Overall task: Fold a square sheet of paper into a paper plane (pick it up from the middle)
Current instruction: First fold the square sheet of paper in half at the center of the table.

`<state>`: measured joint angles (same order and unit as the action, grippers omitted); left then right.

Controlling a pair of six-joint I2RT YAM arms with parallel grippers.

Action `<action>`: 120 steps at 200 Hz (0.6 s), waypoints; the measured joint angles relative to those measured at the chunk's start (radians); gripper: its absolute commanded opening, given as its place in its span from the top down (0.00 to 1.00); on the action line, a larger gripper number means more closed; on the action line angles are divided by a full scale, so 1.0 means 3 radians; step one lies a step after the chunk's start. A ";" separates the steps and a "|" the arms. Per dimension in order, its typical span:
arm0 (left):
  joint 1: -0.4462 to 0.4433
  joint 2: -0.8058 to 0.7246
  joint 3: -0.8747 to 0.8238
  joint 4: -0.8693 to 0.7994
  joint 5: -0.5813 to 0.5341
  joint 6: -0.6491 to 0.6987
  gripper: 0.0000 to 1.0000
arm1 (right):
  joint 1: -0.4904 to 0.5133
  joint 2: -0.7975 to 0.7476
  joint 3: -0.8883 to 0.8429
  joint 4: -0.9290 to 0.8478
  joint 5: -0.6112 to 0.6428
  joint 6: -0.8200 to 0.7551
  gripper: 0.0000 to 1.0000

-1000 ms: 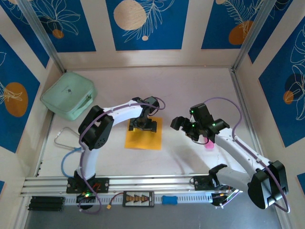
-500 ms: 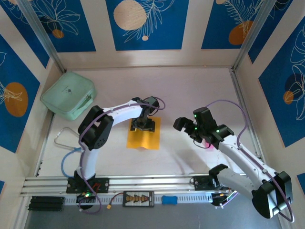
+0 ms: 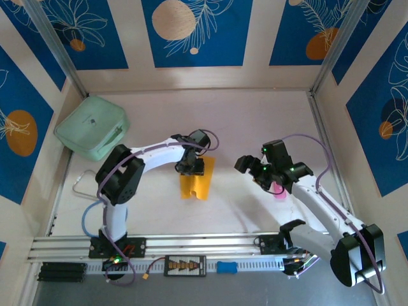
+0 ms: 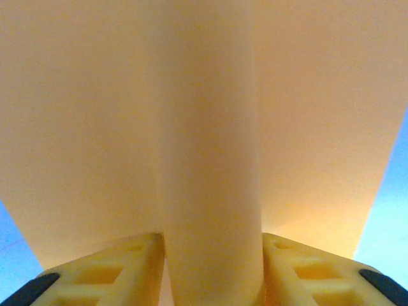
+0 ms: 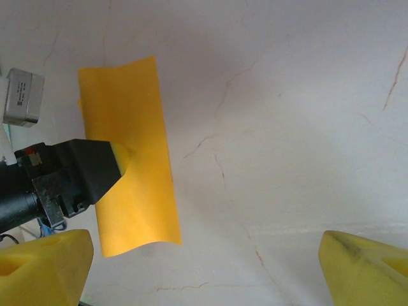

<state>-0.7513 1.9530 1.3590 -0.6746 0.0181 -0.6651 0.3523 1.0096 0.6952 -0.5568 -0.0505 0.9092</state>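
Note:
The square sheet of paper (image 3: pixel 196 182) is orange-yellow and bowed up into an arch near the middle of the table. My left gripper (image 3: pixel 193 167) stands over its far half, shut on a raised ridge of the sheet. In the left wrist view that ridge (image 4: pixel 210 127) runs up between the two yellow fingers (image 4: pixel 121 268), and the left gripper (image 4: pixel 210 271) pinches it from both sides. My right gripper (image 3: pixel 247 167) hovers to the right of the sheet, open and empty. In the right wrist view the right gripper (image 5: pixel 204 268) has bare table between its fingers, and the curled paper (image 5: pixel 137 191) lies at the left.
A mint-green case (image 3: pixel 91 132) sits at the back left. A small pink object (image 3: pixel 278 191) lies under the right arm. Looped tubing (image 3: pixel 89 213) lies by the left arm's base. An aluminium rail (image 3: pixel 191 245) runs along the near edge.
The left jaws have closed on the sheet, which has buckled from a flat square into a narrower arch. The right gripper has shifted slightly to the right.

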 measured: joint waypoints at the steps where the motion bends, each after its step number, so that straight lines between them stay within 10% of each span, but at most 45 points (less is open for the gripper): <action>1: 0.0000 -0.0005 -0.0003 0.0010 0.0006 0.0001 0.61 | -0.0001 -0.0001 -0.0001 0.0005 -0.0001 -0.0001 0.08; 120: 0.0011 -0.0481 -0.0551 0.1550 0.1208 -0.0599 0.61 | -0.0219 -0.0800 -0.0362 0.0364 -0.0188 -0.0134 0.09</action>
<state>-0.7479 1.8088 1.1938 -0.2096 0.3805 -0.8448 0.2867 0.7696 0.5865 -0.4477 -0.1070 0.8692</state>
